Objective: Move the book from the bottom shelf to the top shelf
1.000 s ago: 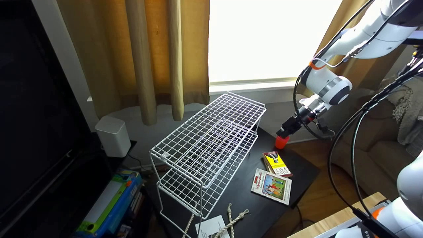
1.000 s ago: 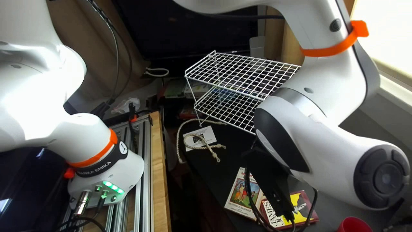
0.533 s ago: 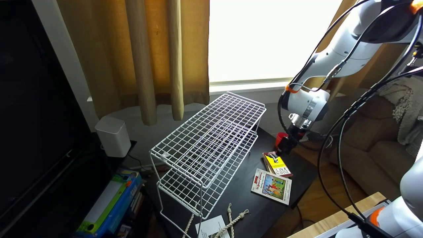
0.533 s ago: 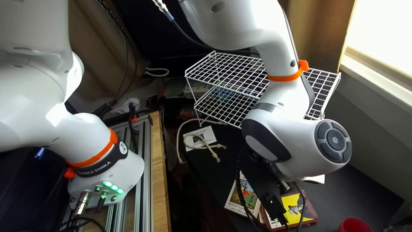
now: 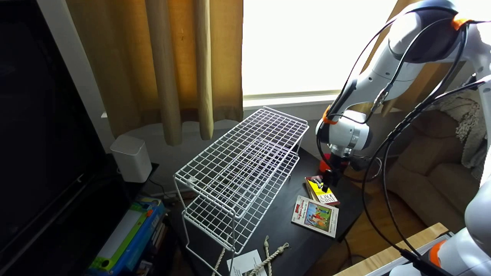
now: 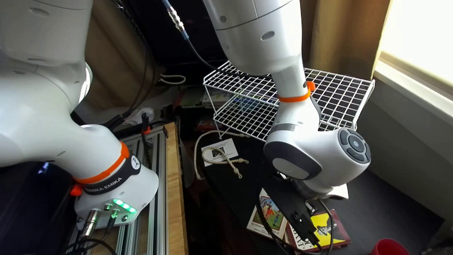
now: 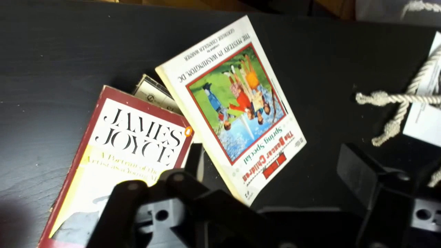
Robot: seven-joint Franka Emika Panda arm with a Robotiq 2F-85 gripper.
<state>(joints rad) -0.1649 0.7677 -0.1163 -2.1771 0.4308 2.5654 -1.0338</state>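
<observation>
Fingers (image 7: 356, 170) spread wide and gripping nothing, a robot's gripper (image 7: 273, 155) hangs above a dark tabletop (image 5: 280, 214), with the children's book (image 7: 238, 106) it is meant to collect lying just ahead. The book rests face up on that tabletop, not on the wire bottom shelf (image 5: 264, 195). The top shelf (image 5: 245, 155), its intended home, stands to the left and farther off in an exterior view, where the gripper shows over a James Joyce paperback (image 7: 117, 155) and the book lies nearer and slightly left.

In the wrist view, the book's long axis slants from far left to near right, neither in line with the row of fingers nor square to it. Only its near end reaches toward the space between them; most of the cover stretches beyond. The finger on the left of that view stands by the paperback's edge.

The coming grasp appears to hinge on that skew: the wrist probably needs to travel toward the book and turn until the fingers face its long edges. The paperback, close along one edge, could crowd a finger; whether the two touch cannot be told.
</observation>
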